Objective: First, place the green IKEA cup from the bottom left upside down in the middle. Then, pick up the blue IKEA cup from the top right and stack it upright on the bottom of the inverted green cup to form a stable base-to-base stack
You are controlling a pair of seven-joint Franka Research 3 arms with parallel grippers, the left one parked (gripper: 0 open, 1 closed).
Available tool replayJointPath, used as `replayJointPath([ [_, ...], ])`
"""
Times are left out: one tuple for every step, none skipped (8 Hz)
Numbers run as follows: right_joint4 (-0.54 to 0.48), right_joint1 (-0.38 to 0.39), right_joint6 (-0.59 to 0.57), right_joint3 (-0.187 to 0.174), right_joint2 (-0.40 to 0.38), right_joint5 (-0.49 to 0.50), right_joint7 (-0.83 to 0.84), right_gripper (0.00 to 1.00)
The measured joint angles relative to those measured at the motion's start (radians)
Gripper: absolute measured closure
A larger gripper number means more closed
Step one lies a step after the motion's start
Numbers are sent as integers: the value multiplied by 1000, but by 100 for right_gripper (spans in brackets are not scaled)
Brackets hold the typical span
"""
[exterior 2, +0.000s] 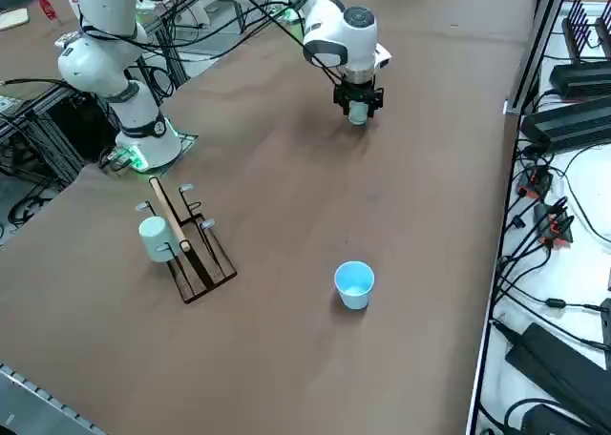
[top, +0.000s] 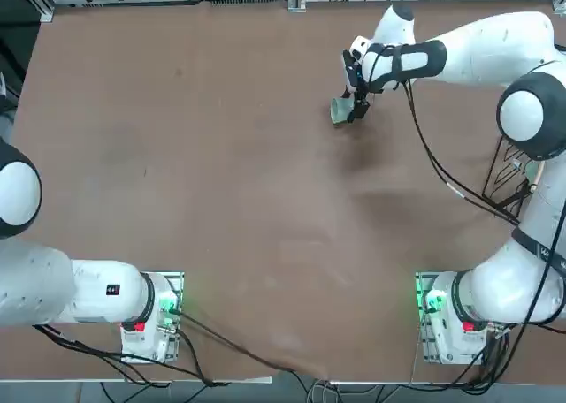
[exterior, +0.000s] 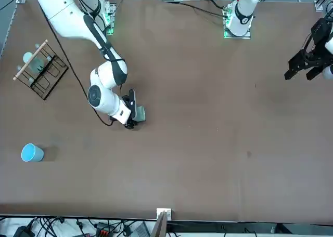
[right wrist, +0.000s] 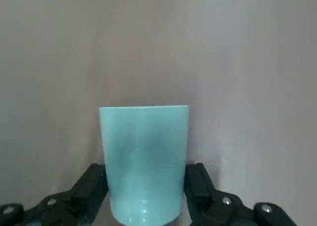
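Observation:
The pale green cup (right wrist: 143, 161) sits between the fingers of my right gripper (right wrist: 146, 191), which is shut on its sides. In the top view the right gripper (top: 355, 108) holds the green cup (top: 340, 111) low over the table, right of the middle toward the far side. The same green cup (exterior: 139, 113) shows in the front view beside the right gripper (exterior: 132, 115), and the green cup (exterior 2: 358, 115) also shows in the side view. I cannot tell whether it touches the table. The light blue cup (exterior: 32, 153) stands upright and alone, as the blue cup (exterior 2: 354, 285) in the side view confirms.
A black wire rack (exterior: 40, 69) with a wooden bar holds a pale cup (exterior 2: 154, 238) near the table's right side. The rack (exterior 2: 191, 249) lies between the arm's base and the blue cup. Cables run along the table edges.

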Motion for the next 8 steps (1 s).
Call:
replayJointPath([
  [11, -7, -9, -4, -11, -1, 0, 13],
  [48, -26, -76, -13, -31, -11, 0, 13],
  [110, -52, -195, -28, -53, -41, -3, 13],
  [183, -76, -317, -47, -69, -79, -4, 13],
  [257, -88, -438, -76, -79, -118, -5, 13],
  [325, -92, -553, -107, -82, -168, -7, 13],
  [375, -94, -646, -130, -82, -236, -2, 13],
  [400, -95, -706, -147, -82, -305, 25, 13],
])
